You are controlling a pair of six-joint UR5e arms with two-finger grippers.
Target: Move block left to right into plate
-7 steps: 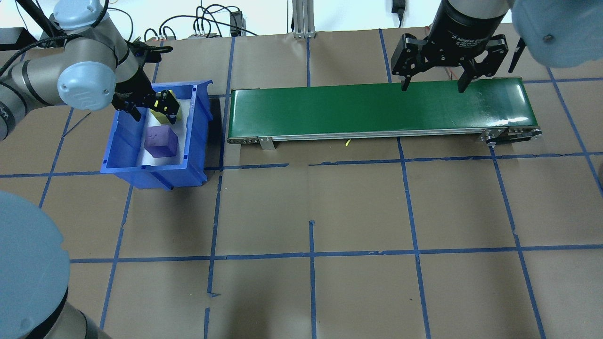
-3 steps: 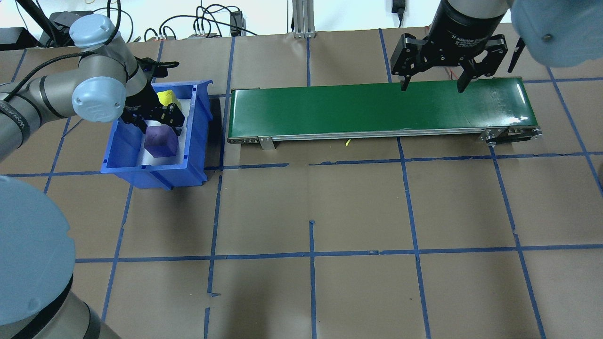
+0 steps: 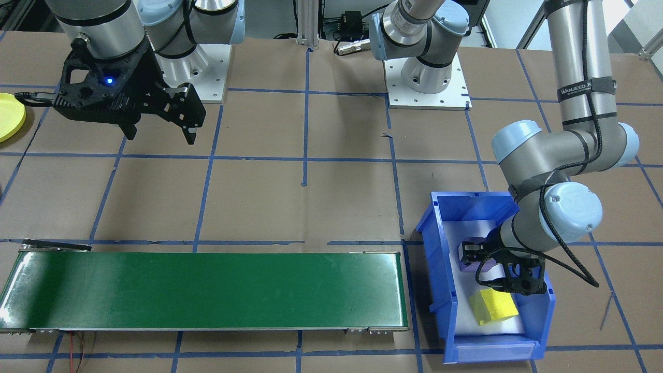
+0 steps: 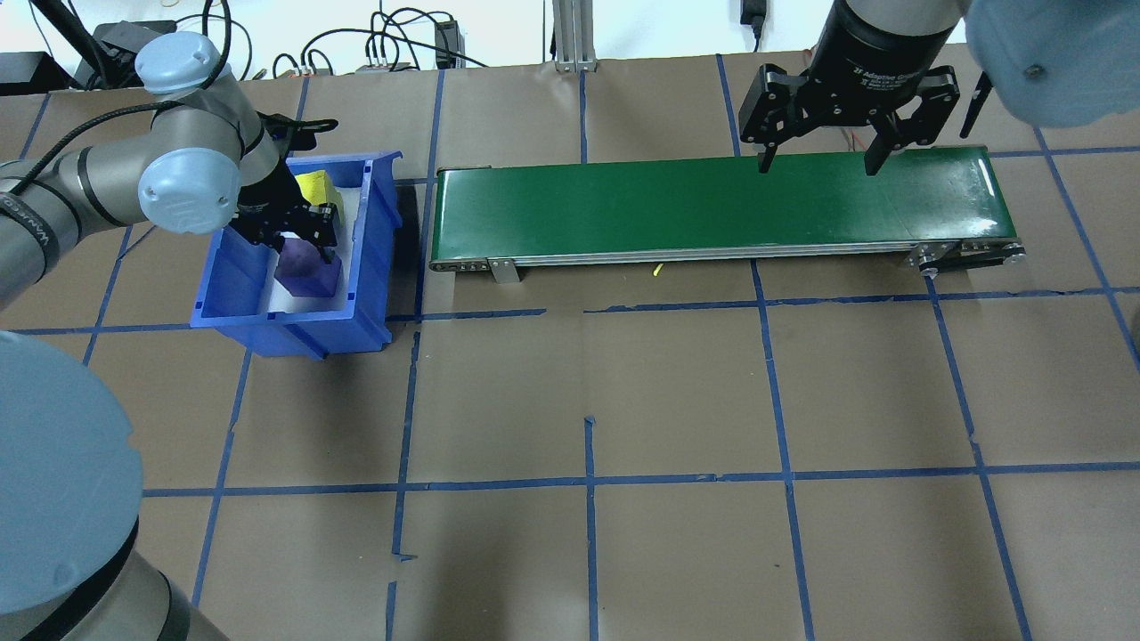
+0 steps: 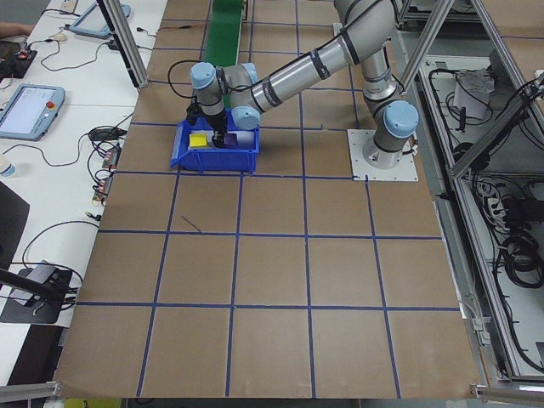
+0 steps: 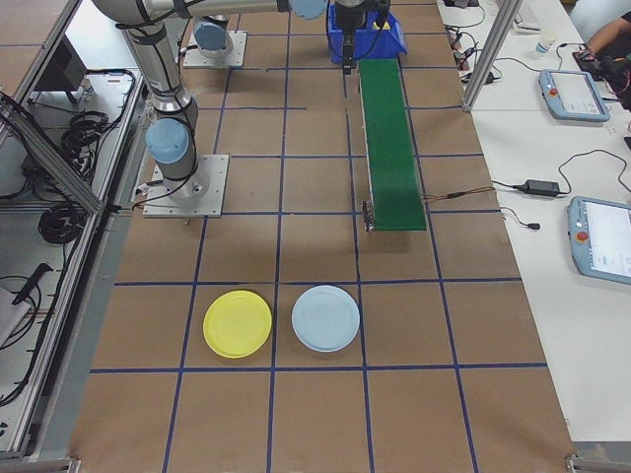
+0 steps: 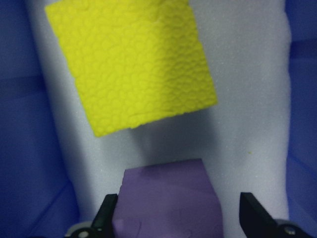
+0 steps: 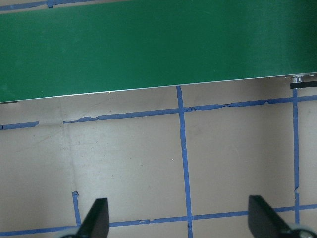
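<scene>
A: Starting at the near end of the right side view, what lies on the table?

B: A yellow plate (image 6: 238, 323) sits beside a pale blue plate (image 6: 325, 318), close together but not touching, both flat on the brown table (image 4: 677, 392). Past them runs the green conveyor belt (image 4: 712, 205), and at the far end stands the blue bin (image 4: 294, 258).

A: And the blocks?

B: Both are in the bin, on its white foam liner (image 7: 247, 99). The purple block (image 7: 168, 201) lies between the fingers of the left gripper (image 7: 181, 213), and the yellow block (image 7: 131, 64) lies just beyond it, toward the bin's far end, with a narrow strip of foam showing between them.

A: Has the left gripper closed on the purple one?

B: No. Its fingers are spread wider than the block. The left wrist view shows a clear gap on one side; on the other side the fingertip is at the block's edge, and I cannot tell whether it touches.

A: The right gripper?

B: The right gripper (image 4: 815, 165) hangs above the table near the belt's other end, fingers wide apart and empty. In its wrist view only bare table, blue tape lines and the belt's edge show below.
</scene>
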